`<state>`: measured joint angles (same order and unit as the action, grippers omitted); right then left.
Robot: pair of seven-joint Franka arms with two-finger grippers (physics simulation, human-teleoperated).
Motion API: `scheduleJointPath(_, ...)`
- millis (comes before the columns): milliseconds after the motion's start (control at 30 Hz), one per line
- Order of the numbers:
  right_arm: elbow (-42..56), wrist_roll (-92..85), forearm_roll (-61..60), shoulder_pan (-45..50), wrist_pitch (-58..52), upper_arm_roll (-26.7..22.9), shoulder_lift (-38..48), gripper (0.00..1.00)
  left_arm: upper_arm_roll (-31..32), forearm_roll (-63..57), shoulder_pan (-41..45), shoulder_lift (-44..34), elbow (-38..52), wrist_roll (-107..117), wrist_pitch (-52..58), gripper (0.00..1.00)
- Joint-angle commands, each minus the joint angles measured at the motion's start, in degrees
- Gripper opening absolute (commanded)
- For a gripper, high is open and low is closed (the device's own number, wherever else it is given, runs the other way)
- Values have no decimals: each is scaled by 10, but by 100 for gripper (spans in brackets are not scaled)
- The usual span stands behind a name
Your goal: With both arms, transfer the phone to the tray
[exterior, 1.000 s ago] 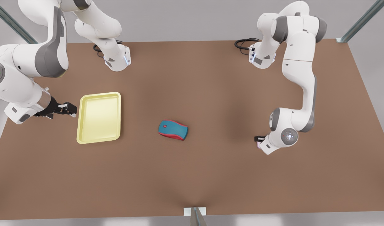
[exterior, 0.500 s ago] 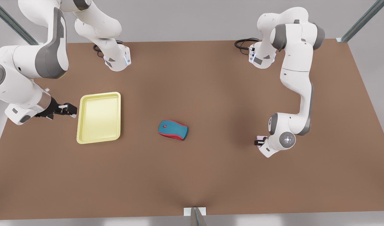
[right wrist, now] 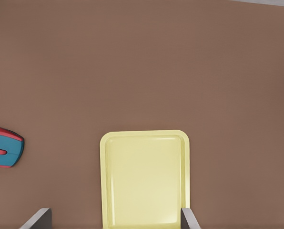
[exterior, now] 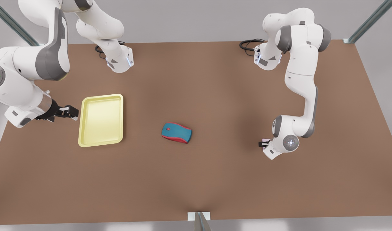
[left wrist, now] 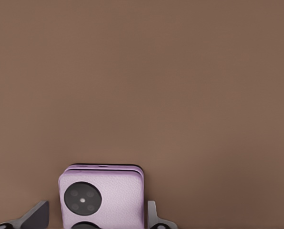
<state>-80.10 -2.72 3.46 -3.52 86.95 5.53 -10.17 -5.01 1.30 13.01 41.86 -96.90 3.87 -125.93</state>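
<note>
The phone (left wrist: 104, 198) is a pale pink slab with black round circles, lying flat on the brown table. My left gripper (left wrist: 98, 205) is open and straddles it, one finger (left wrist: 37, 217) standing a little off one side and the other close to the opposite edge. In the front view this gripper (exterior: 262, 145) is at the right under the wrist, with a sliver of the phone (exterior: 265, 140) showing. The pale yellow tray (exterior: 101, 120) lies at the front view's left. My right gripper (exterior: 72, 112) hovers open just beside its left rim; the tray (right wrist: 144, 176) holds nothing.
A teal-and-red computer mouse (exterior: 176, 132) sits on the table between the tray and the phone, also visible as the mouse (right wrist: 4, 152) in the right wrist view. Both arm bases and black cables stand along the table's far edge.
The left arm's wrist has dropped lower and shifted slightly toward the front view's left over the phone. The right arm has barely moved beside the tray.
</note>
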Motion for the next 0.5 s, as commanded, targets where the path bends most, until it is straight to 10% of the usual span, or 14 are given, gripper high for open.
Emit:
scheduleJointPath(0, 0, 0, 0, 0, 1, 0, 1, 100, 0, -1, 0, 2, 0, 5, -1, 100)
scheduleJointPath(33, 0, 0, 0, 0, 1, 0, 1, 100, 0, -1, 0, 2, 0, 5, -1, 100)
scheduleJointPath(100, 0, 0, 0, 0, 1, 0, 0, 100, 0, 0, 0, 2, 1, 6, -1, 62)
scheduleJointPath(467, 0, 0, 0, 0, 1, 0, 0, 100, 0, 25, 24, -36, 6, 38, 13, 63)
